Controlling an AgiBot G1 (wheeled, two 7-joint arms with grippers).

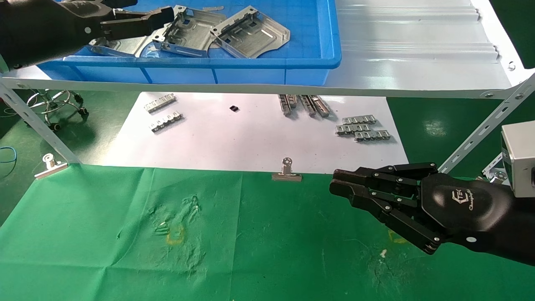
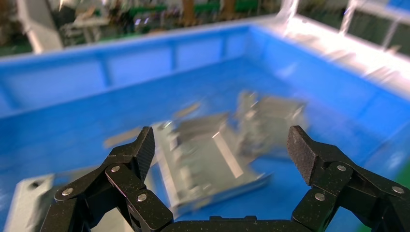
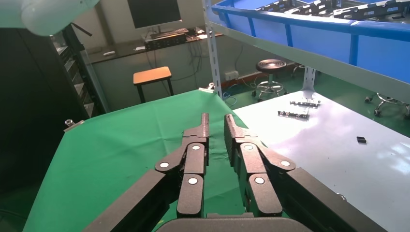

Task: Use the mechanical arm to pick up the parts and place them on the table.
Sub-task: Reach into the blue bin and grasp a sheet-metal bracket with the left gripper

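Blue bin (image 2: 145, 63) up close: left end effector (image 2: 220, 150) spread above parts (image 2: 203, 159).

Workshop or factory assembly station: pale grey slotted-angle metal shelf (image 1: 418, 62) carrying a blue plastic bin (image 1: 250, 69) of stamped sheet-metal plates (image 1: 250, 33); green-cloth table (image 1: 250, 242) below the right pincer (image 1: 340, 186); round stool (image 3: 270, 65), dark monitor (image 3: 153, 12) beyond it.

Brushed metal parts (image 1: 250, 33), wrinkled cloth table (image 1: 259, 234), glossy plastic bin (image 1: 317, 42)
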